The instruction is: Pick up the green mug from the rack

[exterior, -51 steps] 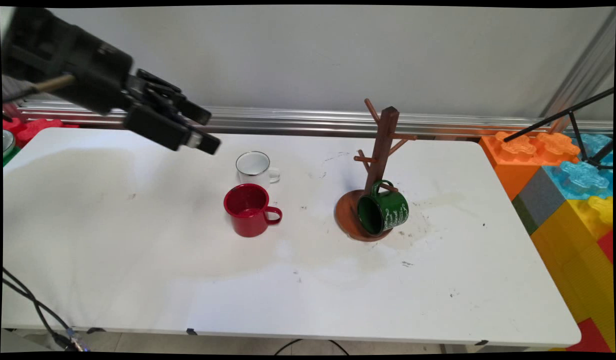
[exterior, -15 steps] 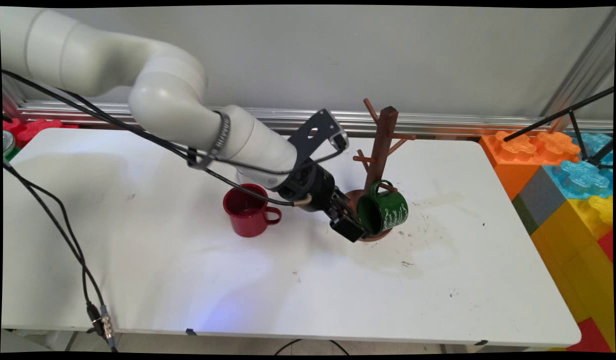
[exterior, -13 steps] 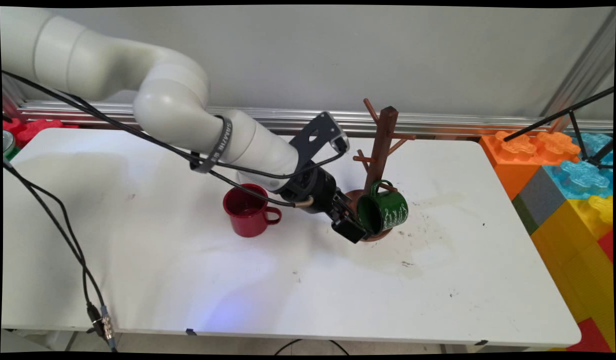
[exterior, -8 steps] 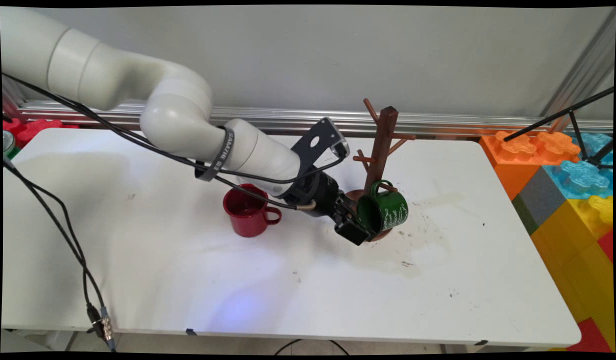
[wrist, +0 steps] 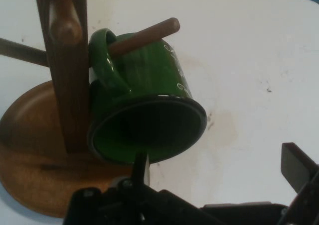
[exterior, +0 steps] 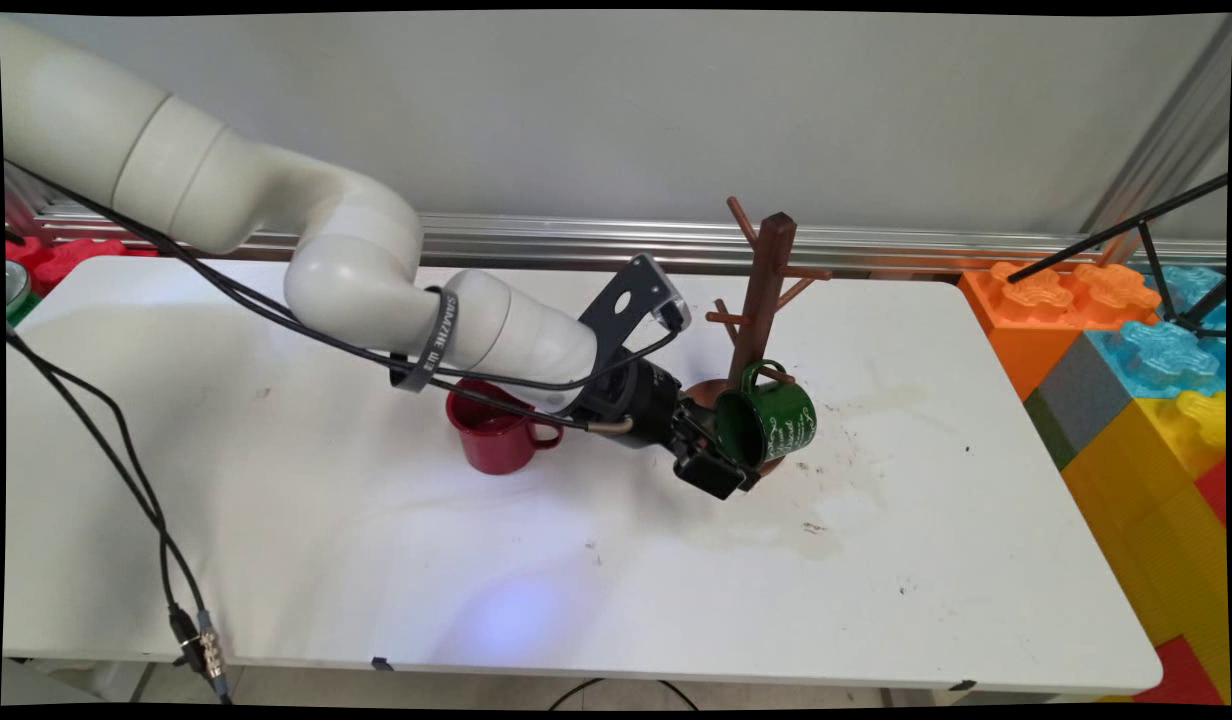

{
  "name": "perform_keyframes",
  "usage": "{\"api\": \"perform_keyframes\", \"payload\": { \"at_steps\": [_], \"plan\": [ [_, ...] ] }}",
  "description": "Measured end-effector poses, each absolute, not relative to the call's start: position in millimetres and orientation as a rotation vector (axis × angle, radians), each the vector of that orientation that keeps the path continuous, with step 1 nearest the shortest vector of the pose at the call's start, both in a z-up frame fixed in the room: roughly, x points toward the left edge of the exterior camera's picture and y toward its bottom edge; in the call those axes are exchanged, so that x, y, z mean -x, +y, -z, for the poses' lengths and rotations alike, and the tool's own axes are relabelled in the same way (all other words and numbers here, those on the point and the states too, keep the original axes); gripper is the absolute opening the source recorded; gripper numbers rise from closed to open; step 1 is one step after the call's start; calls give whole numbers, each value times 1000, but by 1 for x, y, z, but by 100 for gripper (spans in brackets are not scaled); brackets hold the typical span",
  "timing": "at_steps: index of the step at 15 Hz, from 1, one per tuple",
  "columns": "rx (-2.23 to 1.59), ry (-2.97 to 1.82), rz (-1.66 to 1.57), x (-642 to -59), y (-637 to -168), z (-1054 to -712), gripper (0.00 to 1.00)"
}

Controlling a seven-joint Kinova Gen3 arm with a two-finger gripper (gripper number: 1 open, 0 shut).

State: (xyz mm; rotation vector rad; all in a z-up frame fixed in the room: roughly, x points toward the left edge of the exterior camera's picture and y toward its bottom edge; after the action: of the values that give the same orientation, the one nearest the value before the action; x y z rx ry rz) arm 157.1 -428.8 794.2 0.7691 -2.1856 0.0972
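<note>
Fingers [wrist: 140, 168] spread apart straddle the green mug's [exterior: 771, 420] rim on the wooden rack [exterior: 761, 290].

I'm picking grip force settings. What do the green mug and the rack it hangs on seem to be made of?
The green mug looks like enamelled metal: glossy coat, thin wall, dark rolled rim, though glazed ceramic can't be ruled out. The mug rack looks like reddish-brown wood with a smooth finish: faint grain on post and round base, rounded dowel pegs.

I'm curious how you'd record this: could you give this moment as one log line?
gripper: open, at green mug rim | mug: hangs on tree peg | red mug: upright, left of gripper
</note>
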Motion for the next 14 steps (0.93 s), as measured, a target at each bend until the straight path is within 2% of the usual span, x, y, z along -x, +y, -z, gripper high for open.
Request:
{"api": "perform_keyframes", "payload": {
  "at_steps": [14],
  "plan": [
    [-762, -2044, -81, -159, -427, -760, 100]
  ]
}}
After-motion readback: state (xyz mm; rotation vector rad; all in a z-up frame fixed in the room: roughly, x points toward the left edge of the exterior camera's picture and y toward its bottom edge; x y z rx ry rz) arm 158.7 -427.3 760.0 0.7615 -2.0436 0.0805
